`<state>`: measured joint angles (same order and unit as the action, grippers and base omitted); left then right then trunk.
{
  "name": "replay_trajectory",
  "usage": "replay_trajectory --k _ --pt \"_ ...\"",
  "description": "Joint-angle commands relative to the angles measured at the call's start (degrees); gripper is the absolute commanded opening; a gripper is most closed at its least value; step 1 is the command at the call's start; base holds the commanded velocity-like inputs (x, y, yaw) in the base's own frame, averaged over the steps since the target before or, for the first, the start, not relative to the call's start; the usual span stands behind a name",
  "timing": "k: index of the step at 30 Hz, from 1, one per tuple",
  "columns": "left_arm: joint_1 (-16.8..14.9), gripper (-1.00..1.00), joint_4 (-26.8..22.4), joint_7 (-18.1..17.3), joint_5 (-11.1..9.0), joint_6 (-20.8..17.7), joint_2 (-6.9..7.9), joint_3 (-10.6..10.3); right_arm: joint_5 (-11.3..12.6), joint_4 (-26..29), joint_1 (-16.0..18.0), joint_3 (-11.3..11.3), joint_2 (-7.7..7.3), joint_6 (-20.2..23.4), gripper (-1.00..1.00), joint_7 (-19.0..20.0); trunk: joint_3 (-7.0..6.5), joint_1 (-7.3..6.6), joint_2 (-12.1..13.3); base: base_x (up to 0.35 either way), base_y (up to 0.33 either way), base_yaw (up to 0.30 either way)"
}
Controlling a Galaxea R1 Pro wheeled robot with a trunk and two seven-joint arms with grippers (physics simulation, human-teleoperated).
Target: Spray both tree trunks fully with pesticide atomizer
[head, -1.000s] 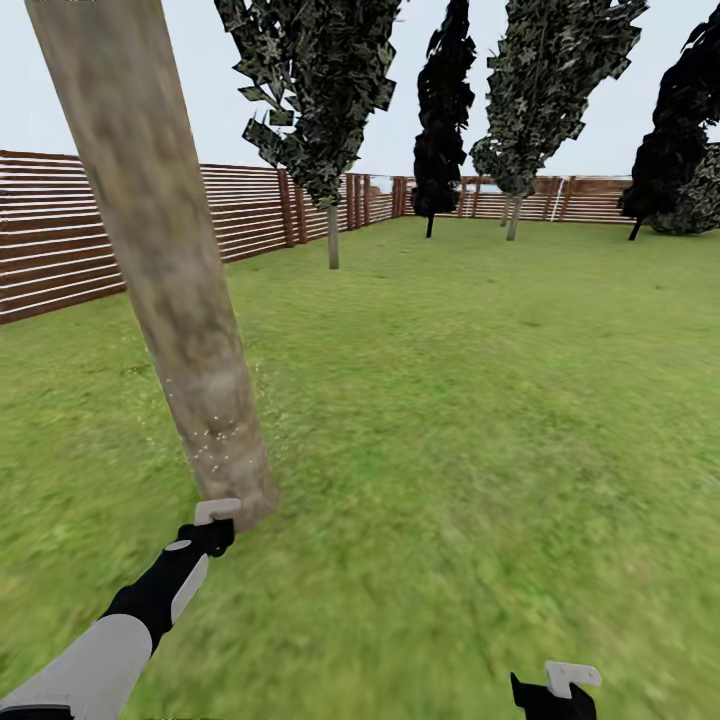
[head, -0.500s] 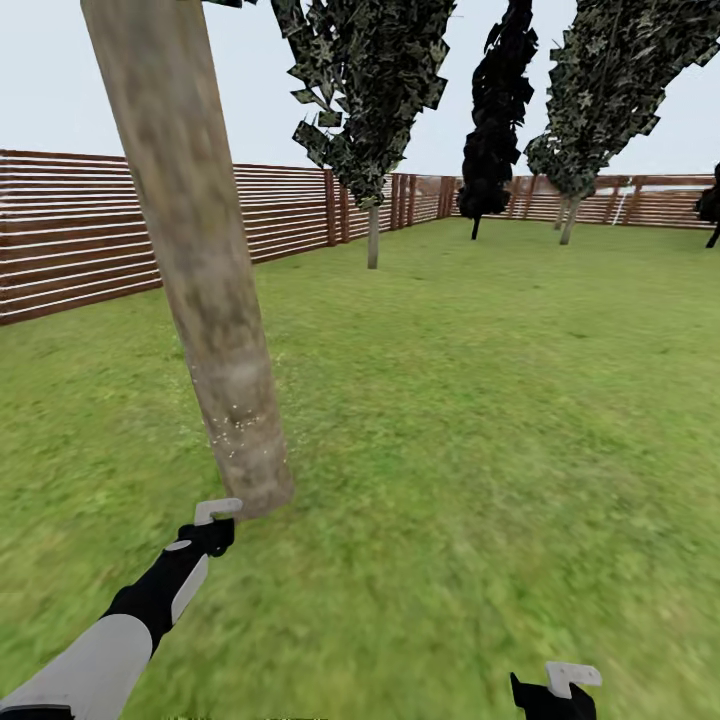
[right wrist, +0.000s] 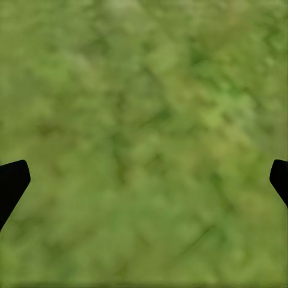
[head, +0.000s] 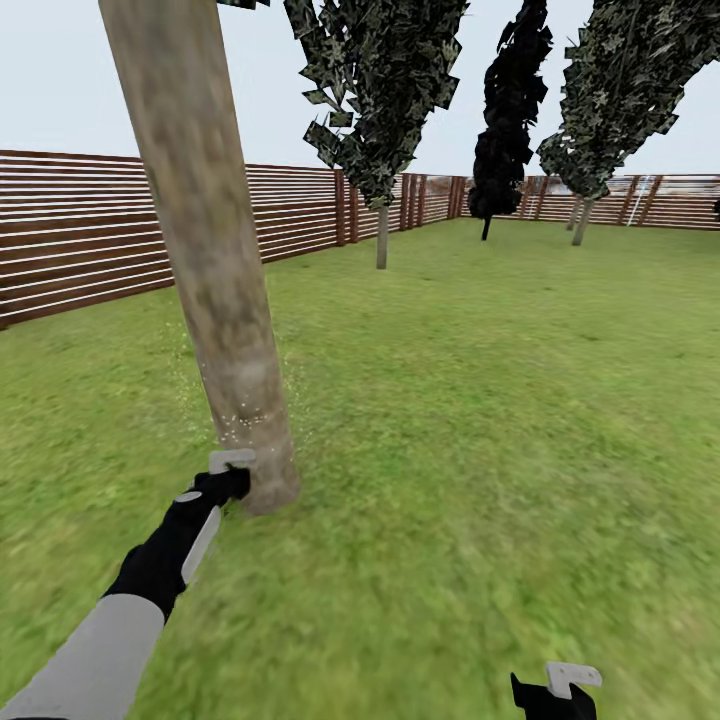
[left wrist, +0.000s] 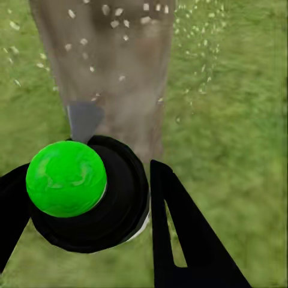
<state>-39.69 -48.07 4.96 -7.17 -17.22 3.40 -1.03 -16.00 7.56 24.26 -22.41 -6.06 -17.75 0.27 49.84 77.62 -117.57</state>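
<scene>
Dark, green-spotted pesticide atomizer [left wrist: 84, 192]

cone trees [head: 385, 90] dark, thin-stemmed, far back | pale sky [head: 60, 90] overhead

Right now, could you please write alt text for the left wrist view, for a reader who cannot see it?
The left gripper holds the pesticide atomizer, a dark round bottle with a bright green spot, between its black fingers, pointed at the base of a thick grey-brown tree trunk. Pale droplets fleck the trunk and the green grass beside it.
</scene>
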Motion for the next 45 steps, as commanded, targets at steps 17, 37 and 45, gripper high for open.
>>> replay_trajectory --k 17,37,45 --pt "0.1 -1.00 -18.4 -0.2 -0.1 -13.7 3.68 2.9 0.0 0.0 0.0 0.0 0.00 0.0 1.00 0.0 0.00 0.00 0.0 0.000 0.000 0.000" --pt "0.2 -1.00 -16.7 -15.0 0.5 -19.7 11.97 4.3 0.0 0.0 0.0 0.0 0.07 0.0 1.00 0.1 0.00 0.00 0.0 0.000 0.000 0.000" --pt "-0.1 -1.00 -6.5 -15.0 0.4 -10.6 11.28 4.0 0.0 0.0 0.0 0.0 0.09 0.0 1.00 0.1 0.00 0.00 0.0 0.000 0.000 0.000"
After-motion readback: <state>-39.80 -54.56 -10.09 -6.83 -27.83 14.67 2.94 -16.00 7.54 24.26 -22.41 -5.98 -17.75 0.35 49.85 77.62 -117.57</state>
